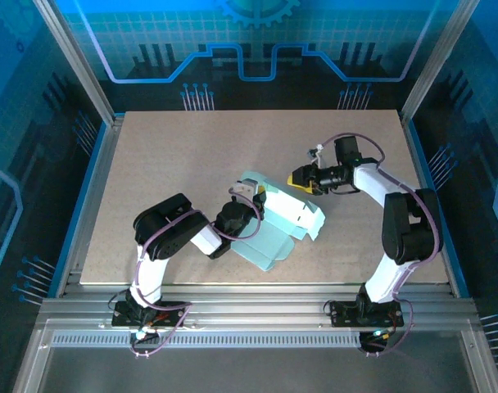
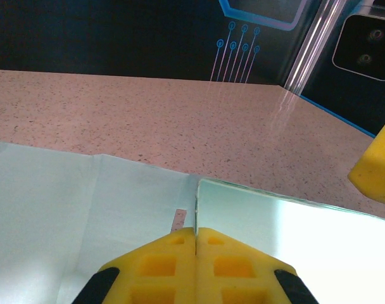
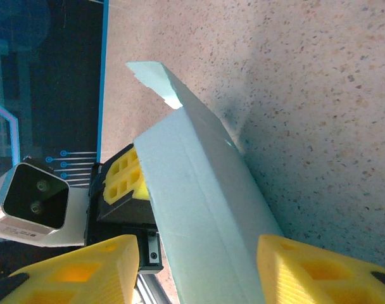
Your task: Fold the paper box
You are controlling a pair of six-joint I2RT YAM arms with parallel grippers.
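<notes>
The paper box (image 1: 286,217) is pale mint card, partly folded, lying mid-table with flaps spread toward the near edge. My left gripper (image 1: 251,195) is at its left end, and in the left wrist view this gripper (image 2: 197,231) is shut on a thin upright flap (image 2: 294,234) of the box, with flat card (image 2: 66,209) to its left. My right gripper (image 1: 301,178) is at the box's far right side. In the right wrist view this gripper (image 3: 197,247) is open, its fingers straddling a raised panel of the box (image 3: 199,190), with a gap on the left.
The speckled tan tabletop (image 1: 192,155) extends to the back and left of the box. Aluminium frame rails (image 1: 249,311) run along the near edge. Blue enclosure walls (image 1: 257,49) surround the table. The left gripper's yellow fingers (image 3: 123,177) show behind the panel.
</notes>
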